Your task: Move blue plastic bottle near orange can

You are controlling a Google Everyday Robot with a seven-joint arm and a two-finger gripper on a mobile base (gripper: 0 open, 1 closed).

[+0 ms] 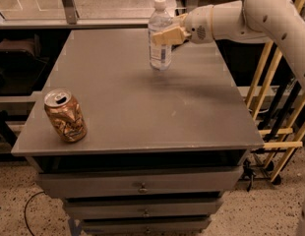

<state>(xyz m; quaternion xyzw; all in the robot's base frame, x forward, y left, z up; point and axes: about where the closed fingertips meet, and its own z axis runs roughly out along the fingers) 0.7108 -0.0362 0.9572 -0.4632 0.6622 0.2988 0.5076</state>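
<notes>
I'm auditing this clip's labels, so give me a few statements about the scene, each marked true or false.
1. The hand grips the blue plastic bottle at the table's far side. True.
2. The orange can lies on its side. False: it stands upright near the front-left corner.
3. The bottle touches the can. False: they are far apart, across the table.
4. The bottle's white cap is on. True.

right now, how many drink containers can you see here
2. The clear plastic water bottle with a white cap is over the far side of the grey table, held by the gripper; the orange metal can stands at the near left corner. None hidden.
</notes>
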